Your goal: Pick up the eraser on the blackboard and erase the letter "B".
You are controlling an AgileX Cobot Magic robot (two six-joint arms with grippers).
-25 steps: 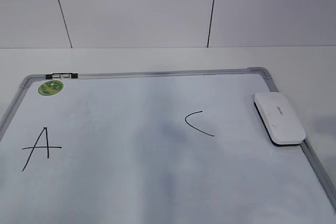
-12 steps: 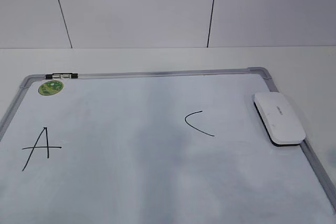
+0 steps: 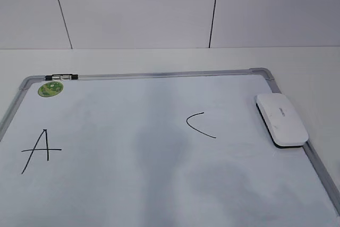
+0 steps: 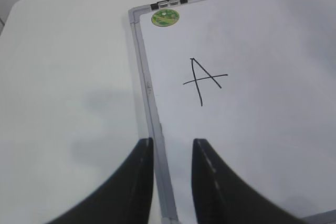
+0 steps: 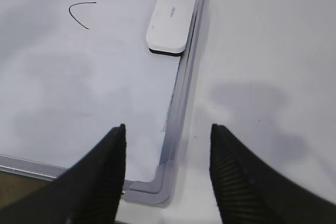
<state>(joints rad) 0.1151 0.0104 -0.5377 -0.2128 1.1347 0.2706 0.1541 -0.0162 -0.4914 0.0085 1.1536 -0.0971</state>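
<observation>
The board reads "A" and "C"; no B shows. Nothing has shifted. The eraser lies ahead of the spread right fingers; left fingers slightly parted, empty.

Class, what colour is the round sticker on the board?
Green, clearest in the left wrist view: the sticker.

Left gripper above the blackboard's left frame edge — two dark fingers parted by a narrow gap, nothing between them, the grey frame rail running up through that gap. On the white surface: a hand-drawn black "A"; a round green sticker at the top-left corner, just below a small black clip. White table to the left.
</observation>
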